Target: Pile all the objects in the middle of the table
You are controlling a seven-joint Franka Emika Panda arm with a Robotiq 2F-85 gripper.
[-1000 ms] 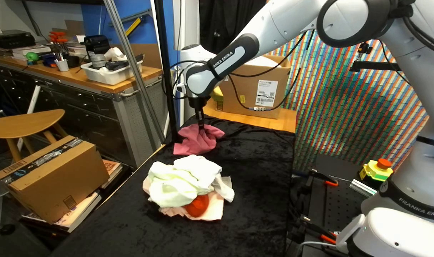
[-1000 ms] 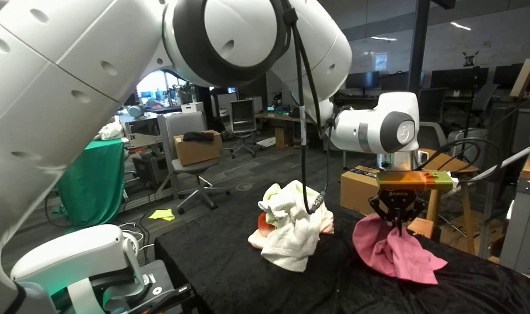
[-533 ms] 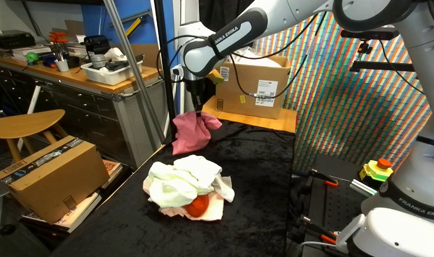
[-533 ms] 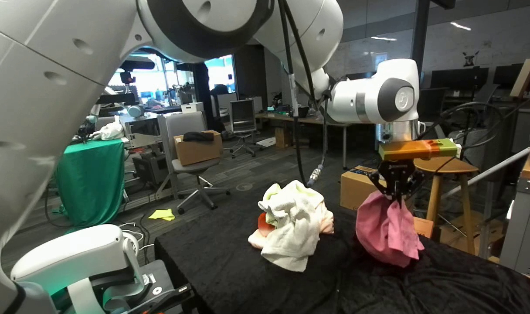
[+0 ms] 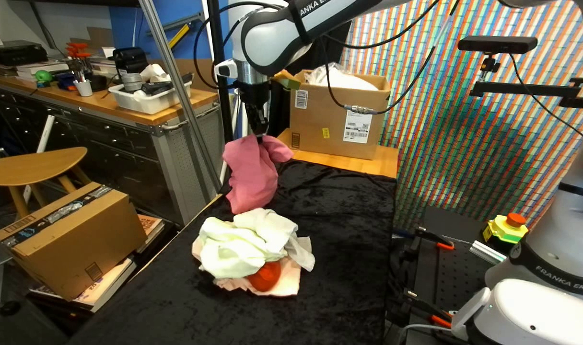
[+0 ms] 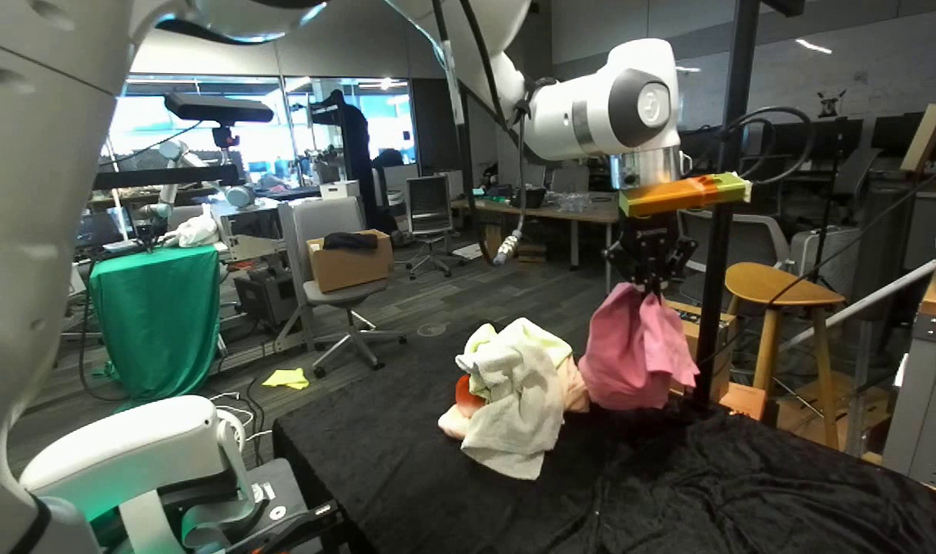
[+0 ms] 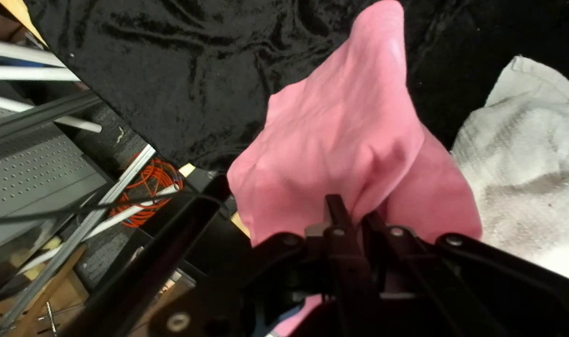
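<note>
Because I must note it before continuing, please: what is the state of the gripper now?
Gripper: closed, holding the pink cloth, which hangs below it.

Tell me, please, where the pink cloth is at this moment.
In an exterior view, the pink cloth hangs from the gripper, right of the cloth pile and left of the wooden stool.

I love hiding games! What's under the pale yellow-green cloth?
A peach cloth sticks out below the pale yellow-green cloth, and something red peeks out at its edge. The rest underneath is covered, so I can't tell what else is there.
</note>
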